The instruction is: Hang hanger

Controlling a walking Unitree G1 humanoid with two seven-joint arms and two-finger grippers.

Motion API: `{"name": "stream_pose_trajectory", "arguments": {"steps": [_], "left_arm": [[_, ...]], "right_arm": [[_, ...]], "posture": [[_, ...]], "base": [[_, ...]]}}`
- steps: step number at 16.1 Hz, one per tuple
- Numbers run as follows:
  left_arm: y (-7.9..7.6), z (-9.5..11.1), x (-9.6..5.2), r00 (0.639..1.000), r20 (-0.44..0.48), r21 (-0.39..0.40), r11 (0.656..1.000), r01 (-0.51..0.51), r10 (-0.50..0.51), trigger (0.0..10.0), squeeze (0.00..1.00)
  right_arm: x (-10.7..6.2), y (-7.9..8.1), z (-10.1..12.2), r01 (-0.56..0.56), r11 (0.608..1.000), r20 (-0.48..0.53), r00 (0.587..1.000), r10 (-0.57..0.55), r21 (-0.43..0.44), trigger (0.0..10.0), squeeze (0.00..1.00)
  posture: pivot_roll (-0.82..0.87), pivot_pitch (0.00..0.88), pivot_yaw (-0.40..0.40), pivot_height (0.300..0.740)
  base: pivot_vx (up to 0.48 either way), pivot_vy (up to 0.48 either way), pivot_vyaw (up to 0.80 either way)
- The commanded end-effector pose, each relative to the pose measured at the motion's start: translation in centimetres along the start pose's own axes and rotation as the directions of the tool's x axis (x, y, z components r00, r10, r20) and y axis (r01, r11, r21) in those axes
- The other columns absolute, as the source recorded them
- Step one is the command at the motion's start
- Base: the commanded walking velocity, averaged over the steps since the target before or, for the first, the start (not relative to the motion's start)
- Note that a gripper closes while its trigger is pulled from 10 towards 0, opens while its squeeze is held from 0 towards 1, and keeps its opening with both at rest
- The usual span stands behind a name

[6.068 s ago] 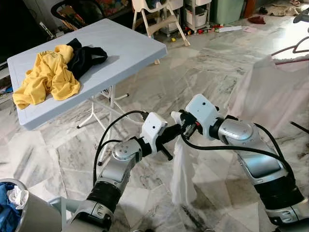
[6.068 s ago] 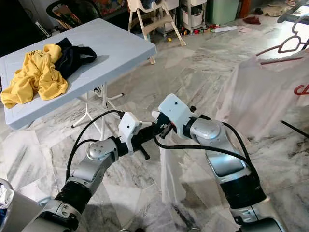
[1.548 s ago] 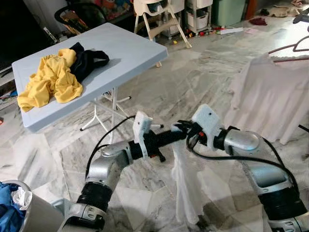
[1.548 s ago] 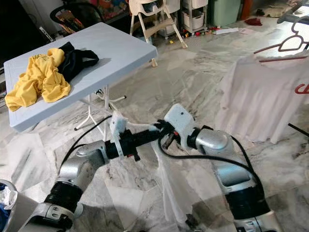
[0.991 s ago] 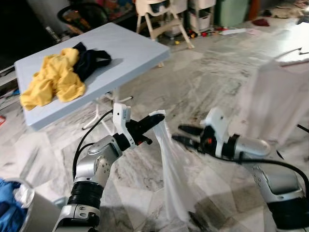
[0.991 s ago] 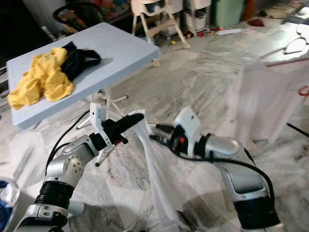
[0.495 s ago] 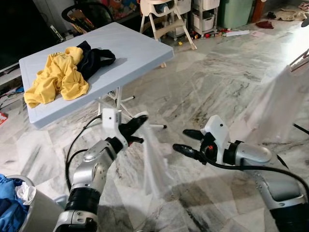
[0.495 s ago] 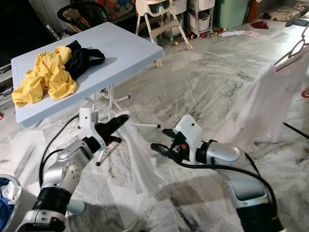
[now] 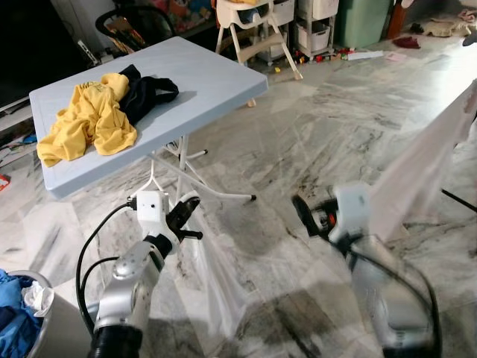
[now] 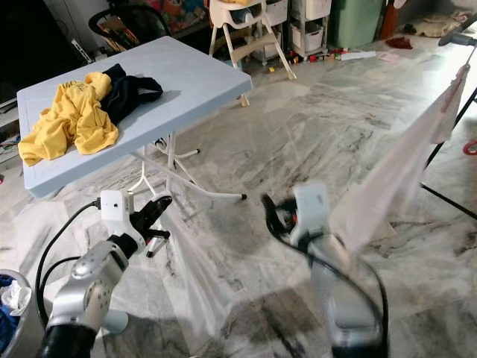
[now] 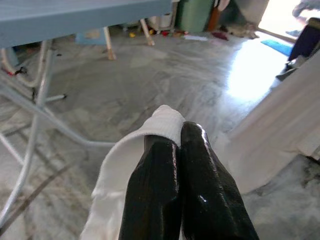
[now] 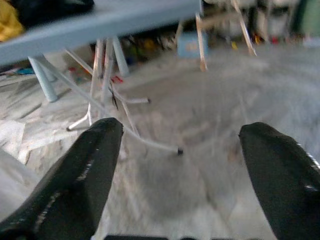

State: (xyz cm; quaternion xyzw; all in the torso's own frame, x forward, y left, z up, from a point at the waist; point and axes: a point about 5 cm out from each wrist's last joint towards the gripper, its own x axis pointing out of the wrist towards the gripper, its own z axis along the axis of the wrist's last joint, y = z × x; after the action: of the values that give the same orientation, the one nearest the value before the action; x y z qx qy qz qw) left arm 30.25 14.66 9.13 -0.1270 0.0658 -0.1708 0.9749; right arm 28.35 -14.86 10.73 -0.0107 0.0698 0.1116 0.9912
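My left gripper (image 9: 188, 211) is shut on the top edge of a thin white garment (image 9: 216, 287), which hangs from it toward the floor. The left wrist view has both black fingers (image 11: 197, 165) pressed together over a fold of that white cloth (image 11: 162, 122). Blurred by motion, my right gripper (image 9: 301, 210) sits low at centre right, and the right wrist view has its fingers (image 12: 92, 150) spread wide with nothing between them. A white shirt (image 9: 417, 168) hangs slanted at the far right from a rack (image 10: 457, 34). No hanger can be made out in either gripper.
A pale blue folding table (image 9: 216, 71) stands at the left with a yellow shirt (image 9: 89, 119) and a black garment (image 9: 149, 88) on it. A basket of laundry (image 9: 19, 321) is at the lower left. A high chair (image 9: 250, 30) and storage bins stand behind. A red hanger (image 10: 470, 146) shows at the right edge.
My right gripper has let go of the white garment and opened. Both arms have pulled apart and back; the left has carried the garment left.
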Motion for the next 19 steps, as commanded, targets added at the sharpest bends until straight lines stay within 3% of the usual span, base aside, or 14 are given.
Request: {"name": "stream_pose_trajectory", "arguments": {"steps": [1, 2, 3, 4, 5, 9, 19], "left_arm": [[-0.3, 0.8, 0.0, 1.000, 0.017, 0.022, 1.000, 0.004, -0.004, 0.0, 0.00], [-0.5, 0.8, 0.1, 1.000, 0.020, 0.020, 1.000, 0.014, -0.014, 0.0, 0.00], [-0.9, 0.9, 0.3, 0.999, 0.016, 0.025, 0.999, 0.037, -0.037, 0.0, 0.00], [-1.4, 1.0, 0.4, 0.996, 0.029, 0.005, 0.997, 0.079, -0.079, 4.9, 0.00], [-1.7, 1.0, 0.5, 0.996, 0.020, 0.012, 0.996, 0.089, -0.090, 10.0, 0.00], [-1.8, 0.8, 0.7, 0.995, 0.012, 0.005, 0.995, 0.096, -0.096, 10.0, 0.00], [-2.2, 1.1, 1.4, 0.992, 0.012, 0.012, 0.992, 0.128, -0.129, 10.0, 0.00]], "right_arm": [[0.0, 1.4, -0.2, 0.009, 1.000, 0.005, 1.000, -0.009, 0.021, 10.0, 1.00], [0.0, 1.7, -0.4, 0.012, 0.999, 0.003, 1.000, -0.012, 0.034, 10.0, 1.00], [0.2, 2.1, -0.5, 0.020, 0.999, 0.001, 1.000, -0.020, 0.033, 10.0, 0.53], [0.4, 2.1, -0.4, 0.032, 0.999, 0.004, 0.999, -0.032, 0.040, 10.0, 0.00], [0.4, 1.8, -0.5, 0.055, 0.998, -0.001, 0.999, -0.055, 0.035, 10.0, 0.00], [0.3, 1.4, -0.9, 0.082, 0.995, -0.020, 0.997, -0.080, 0.064, 10.0, 0.00], [0.2, 1.2, -0.8, 0.128, 0.991, -0.004, 0.992, -0.128, 0.037, 10.0, 0.00]], "posture": [[-0.13, 0.016, 0.163, 0.740], [-0.13, 0.013, 0.163, 0.740], [-0.13, 0.012, 0.163, 0.740], [-0.14, 0.009, 0.165, 0.740], [-0.14, 0.007, 0.168, 0.740], [-0.15, 0.006, 0.173, 0.740], [-0.16, 0.018, 0.191, 0.740]], "base": [[0.000, 0.000, 0.00], [0.000, 0.000, 0.00], [0.000, 0.000, 0.00], [0.000, 0.000, 0.00], [0.000, 0.000, 0.00], [0.000, 0.000, -0.80], [0.202, 0.411, -0.80]]}}
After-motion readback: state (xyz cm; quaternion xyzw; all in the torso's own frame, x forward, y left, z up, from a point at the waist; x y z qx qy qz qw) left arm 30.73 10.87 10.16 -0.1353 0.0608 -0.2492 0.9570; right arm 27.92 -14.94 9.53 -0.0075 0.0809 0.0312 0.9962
